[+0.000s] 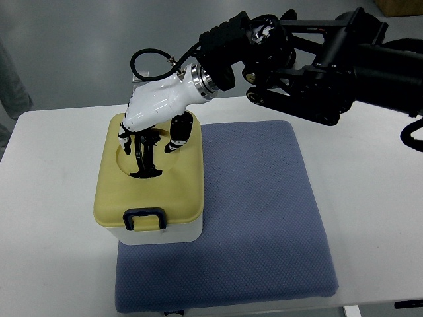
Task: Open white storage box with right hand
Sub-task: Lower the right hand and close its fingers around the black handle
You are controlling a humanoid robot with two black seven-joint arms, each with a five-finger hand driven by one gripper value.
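Nearest, a white plastic storage box (158,231) with a pale yellow lid (185,191) and dark front latch (145,218) sits on a blue-grey textured mat (258,218). Farther back, the white right hand (153,112) reaches into the lid's round recess, fingers (176,139) open on either side of the black handle (147,158).

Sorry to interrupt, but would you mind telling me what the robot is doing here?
The robot's right hand is reaching down onto the yellow lid of a white storage box, fingers dipping into the round recess on top. The lid looks closed, its dark front latch down. The box sits on a blue mat on the white table.
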